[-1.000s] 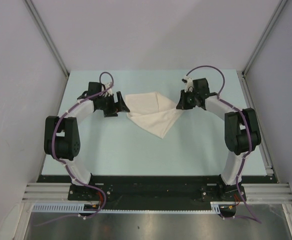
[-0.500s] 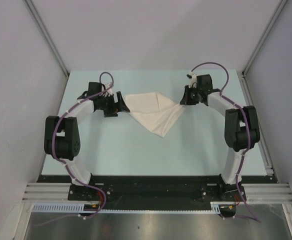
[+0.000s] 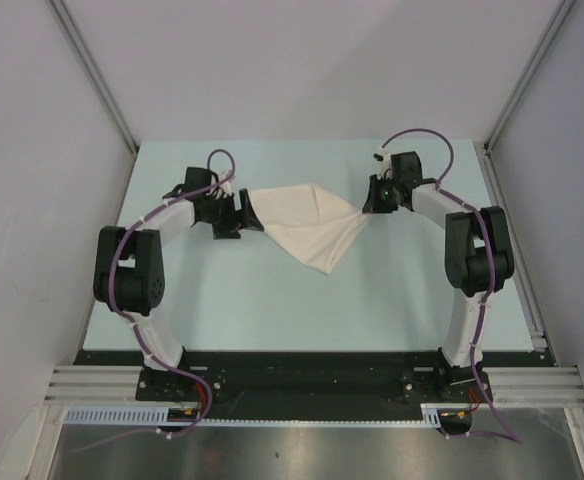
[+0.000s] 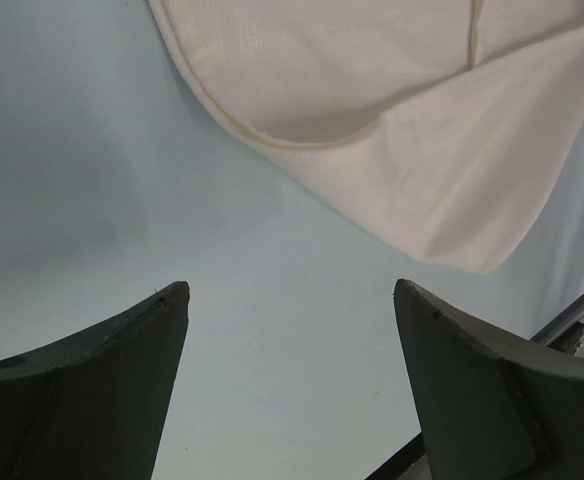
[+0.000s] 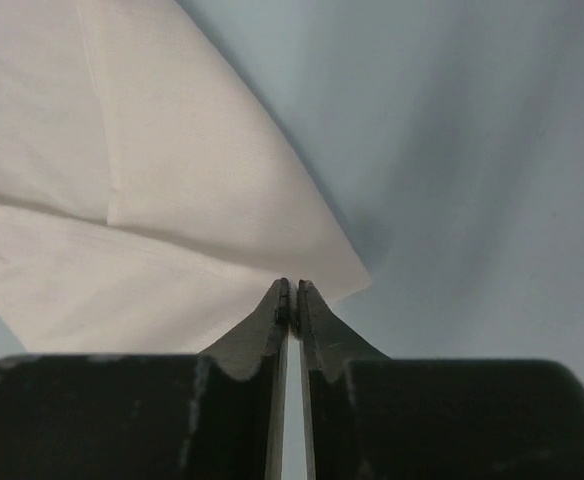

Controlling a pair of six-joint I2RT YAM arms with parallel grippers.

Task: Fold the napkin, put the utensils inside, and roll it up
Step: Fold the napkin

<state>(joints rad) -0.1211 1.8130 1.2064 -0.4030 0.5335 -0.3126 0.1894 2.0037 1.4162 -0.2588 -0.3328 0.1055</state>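
The napkin (image 3: pixel 307 225) lies loosely doubled toward the far side of the surface (image 3: pixel 272 300). It looks limp and light, best pinched at a corner or hem. The left fingers (image 4: pixel 92 390) stand wide apart just beside it. The right fingers (image 5: pixel 242 370) sit nearly together at its right corner, though I cannot tell whether they pinch it.

I see a plain, unpatterned cream-white napkin (image 3: pixel 307 225), my pale blue worktop (image 3: pixel 272 300), and dull lilac-grey walls (image 3: pixel 302 70).
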